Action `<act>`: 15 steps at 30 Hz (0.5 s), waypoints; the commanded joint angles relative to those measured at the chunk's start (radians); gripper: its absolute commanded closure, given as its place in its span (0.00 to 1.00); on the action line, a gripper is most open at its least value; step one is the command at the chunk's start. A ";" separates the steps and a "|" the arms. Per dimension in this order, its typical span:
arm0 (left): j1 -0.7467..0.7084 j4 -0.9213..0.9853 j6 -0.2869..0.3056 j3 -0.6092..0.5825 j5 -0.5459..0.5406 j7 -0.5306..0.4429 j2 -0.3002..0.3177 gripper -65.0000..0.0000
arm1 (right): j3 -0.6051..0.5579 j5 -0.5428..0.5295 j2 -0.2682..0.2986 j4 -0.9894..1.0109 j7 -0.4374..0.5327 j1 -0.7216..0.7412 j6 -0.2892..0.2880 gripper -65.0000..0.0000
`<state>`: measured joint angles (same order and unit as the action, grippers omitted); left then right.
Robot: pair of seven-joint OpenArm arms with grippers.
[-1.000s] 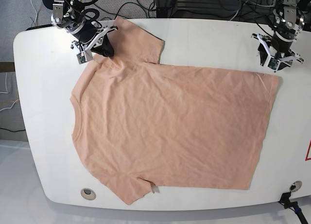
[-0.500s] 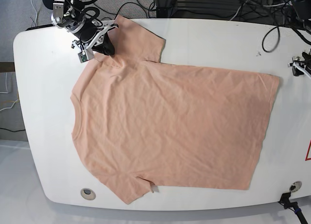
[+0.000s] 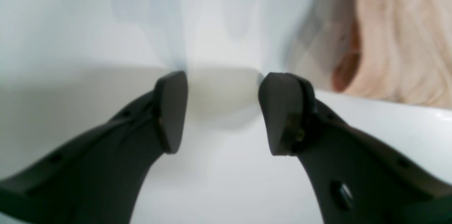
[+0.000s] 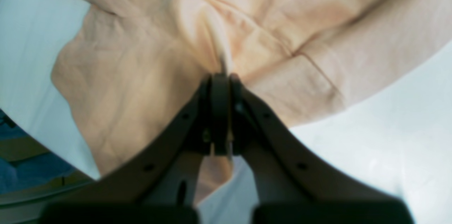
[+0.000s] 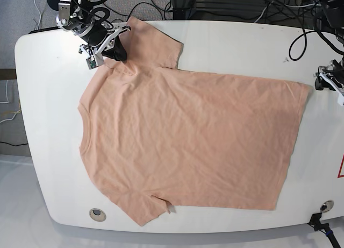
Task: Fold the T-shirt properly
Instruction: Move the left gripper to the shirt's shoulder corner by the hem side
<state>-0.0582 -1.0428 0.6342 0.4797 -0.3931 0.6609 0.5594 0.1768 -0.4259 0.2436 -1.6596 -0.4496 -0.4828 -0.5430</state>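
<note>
Place: a robotics lab or test bench.
Table (image 5: 226, 49): white, rounded corners, purpose-built.
Cables (image 5: 215, 6): black bundles behind the far edge.
Floor (image 5: 16, 22): grey carpet.

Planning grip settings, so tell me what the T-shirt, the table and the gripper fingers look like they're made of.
T-shirt: soft matte knit, probably cotton; it creases finely and bunches where the right gripper pinches it.
Table: smooth white surface, probably laminate or plastic; faint sheen.
Left gripper fingers: dark matte moulded material, probably plastic or rubber.
</note>
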 commanded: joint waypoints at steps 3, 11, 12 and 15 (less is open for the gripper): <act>-0.013 0.003 0.011 -0.004 -0.003 0.069 -0.021 0.49 | 0.000 0.035 0.011 0.003 -0.053 -0.011 0.018 1.00; 0.015 -0.019 0.029 -0.065 -0.035 0.068 -0.004 0.49 | 0.013 -0.012 0.016 -0.017 0.018 0.000 -0.006 1.00; 0.018 -0.019 0.031 -0.079 -0.037 0.074 -0.004 0.49 | 0.012 -0.014 0.016 -0.018 0.019 0.000 -0.008 1.00; 0.029 -0.019 0.039 -0.114 -0.039 0.084 0.000 0.50 | 0.009 -0.011 0.017 -0.016 0.019 0.003 -0.010 1.00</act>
<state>-0.0299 -1.0653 0.6529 0.3836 -0.4419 0.6903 0.5606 0.1837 -0.4408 0.2470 -1.6672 -0.4316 -0.4801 -0.5510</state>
